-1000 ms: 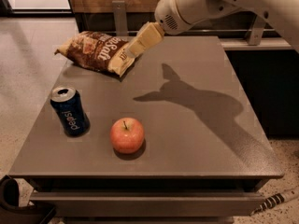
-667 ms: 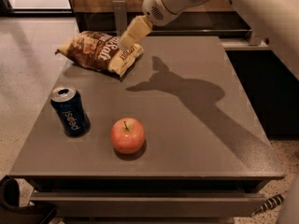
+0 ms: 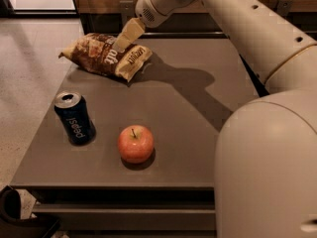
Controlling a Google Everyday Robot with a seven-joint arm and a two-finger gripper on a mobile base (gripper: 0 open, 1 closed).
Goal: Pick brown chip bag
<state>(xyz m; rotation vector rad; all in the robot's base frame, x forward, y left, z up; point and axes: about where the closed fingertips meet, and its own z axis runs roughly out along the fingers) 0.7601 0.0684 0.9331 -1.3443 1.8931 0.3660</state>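
The brown chip bag [image 3: 101, 55] lies on its side at the far left of the grey table [image 3: 198, 113]. It is dark brown with a tan right end and white lettering. My gripper [image 3: 122, 43] reaches in from the upper right on the white arm. Its cream fingers hang right over the bag's right half, well above its surface.
A blue Pepsi can [image 3: 74, 118] stands upright near the table's left front. A red apple [image 3: 135, 144] sits to its right, near the front edge. My arm's large white body [image 3: 267, 167] fills the lower right. Floor lies beyond the table's left edge.
The gripper has moved left and down from beside the bag's right end to over the bag. The arm has swung closer and fills more of the right side.
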